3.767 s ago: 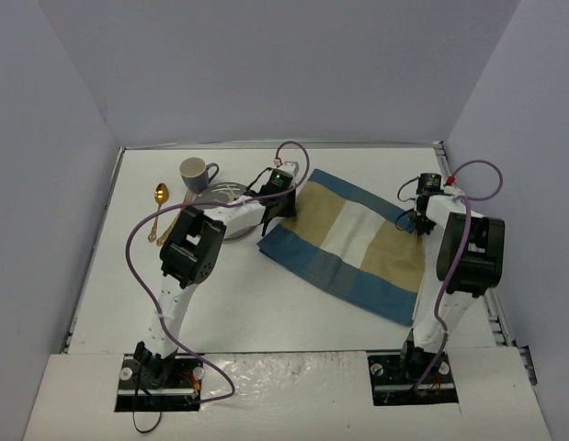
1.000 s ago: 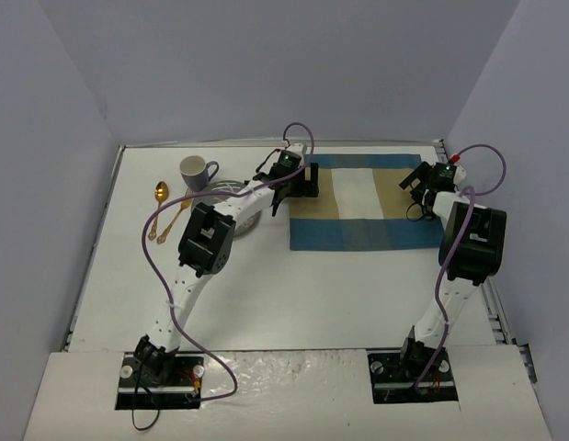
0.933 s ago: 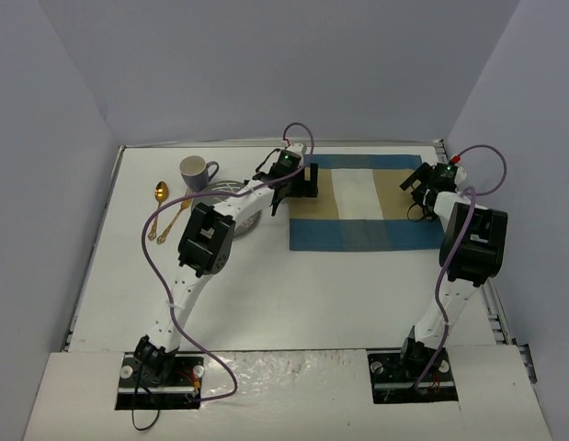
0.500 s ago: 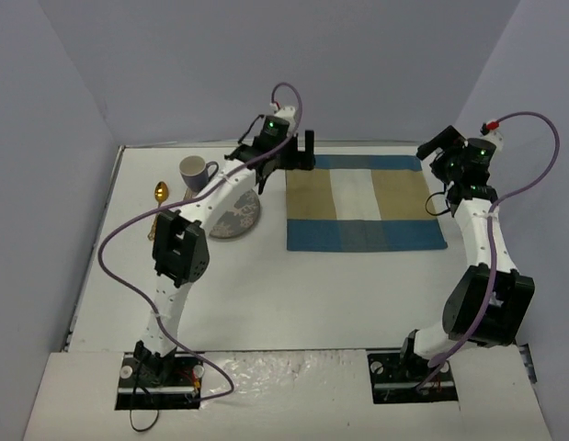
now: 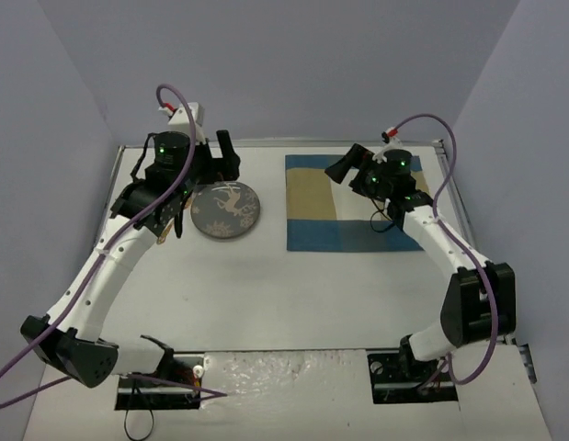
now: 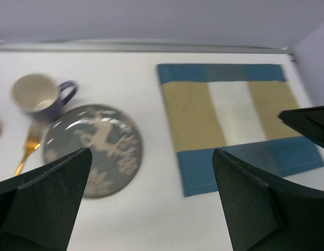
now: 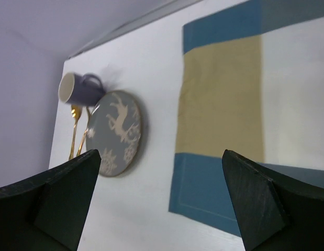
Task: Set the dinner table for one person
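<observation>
**Both tools wide open over a worktop with only the placemat laid**

The worktop (image 5: 293, 294), white with thin metal rails along its edges, fills the floor of the grey-walled booth. On its far right part a blue-and-tan striped placemat (image 5: 312, 197) lies flat, its long side square to the far rail. Nothing rests on the cloth.

Left of the placemat, with a strip of bare white between them, sits a grey plate (image 5: 226, 209) patterned with a pale deer. A purple mug (image 6: 40, 97) stands upright at the plate's far left, handle turned toward the plate. Whether mug and plate touch is hard to judge from these angles. A gold fork (image 6: 26, 154) lies along the plate's left side, and in the right wrist view a second gold piece, probably a spoon (image 7: 73, 133), lies just beside it.

The left tool (image 6: 151, 154) hangs in the air above the plate and mug area, fingers spread far apart with nothing between them. The right tool (image 7: 162, 152) is raised over the placemat and points leftward, its fingers likewise spread wide and gripping nothing.
</observation>
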Robot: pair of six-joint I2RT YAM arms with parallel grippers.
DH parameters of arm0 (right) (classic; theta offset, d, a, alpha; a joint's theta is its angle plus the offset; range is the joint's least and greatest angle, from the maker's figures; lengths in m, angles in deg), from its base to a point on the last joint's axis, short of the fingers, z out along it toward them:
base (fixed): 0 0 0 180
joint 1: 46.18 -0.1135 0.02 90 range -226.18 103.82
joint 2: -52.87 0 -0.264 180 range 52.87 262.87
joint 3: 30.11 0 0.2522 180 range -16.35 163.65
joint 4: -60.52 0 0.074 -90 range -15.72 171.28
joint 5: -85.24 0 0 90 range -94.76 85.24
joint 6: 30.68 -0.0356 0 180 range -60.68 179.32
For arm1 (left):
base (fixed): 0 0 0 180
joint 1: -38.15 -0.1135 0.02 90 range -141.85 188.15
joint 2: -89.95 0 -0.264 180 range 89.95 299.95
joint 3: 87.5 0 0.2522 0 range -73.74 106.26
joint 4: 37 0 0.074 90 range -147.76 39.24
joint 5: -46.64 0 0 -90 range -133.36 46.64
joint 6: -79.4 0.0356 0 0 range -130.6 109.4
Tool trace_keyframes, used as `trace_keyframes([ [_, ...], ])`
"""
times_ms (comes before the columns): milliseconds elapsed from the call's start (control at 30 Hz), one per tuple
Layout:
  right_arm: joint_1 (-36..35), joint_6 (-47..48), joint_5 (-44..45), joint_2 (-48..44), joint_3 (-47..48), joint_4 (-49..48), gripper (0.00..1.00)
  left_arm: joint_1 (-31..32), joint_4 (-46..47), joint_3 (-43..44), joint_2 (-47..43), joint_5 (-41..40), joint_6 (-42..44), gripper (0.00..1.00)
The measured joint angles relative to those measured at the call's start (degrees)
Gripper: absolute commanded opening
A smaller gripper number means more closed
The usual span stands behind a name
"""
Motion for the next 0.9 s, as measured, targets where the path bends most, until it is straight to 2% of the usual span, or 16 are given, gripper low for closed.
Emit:
trace_keyframes([
  [267,-13.0,-5.2,-1.1,12.7,0.4,-8.6,0.94,-12.0,-6.4,-23.0,-15.0,-3.1,3.5,0.97],
  [500,-20.0,-9.9,-1.6,29.7,6.8,-13.6,0.93,-15.4,-7.2,-36.8,-26.3,-5.4,4.6,0.97],
  [667,-21.8,-12.3,-1.7,38.9,14.0,-15.9,0.93,-15.8,-7.3,-39.2,-29.0,-8.5,4.6,0.97],
  [900,-23.1,-14.3,-2.3,44.3,20.6,-17.5,0.90,-15.8,-7.1,-39.2,-29.2,-11.3,4.6,0.97],
])
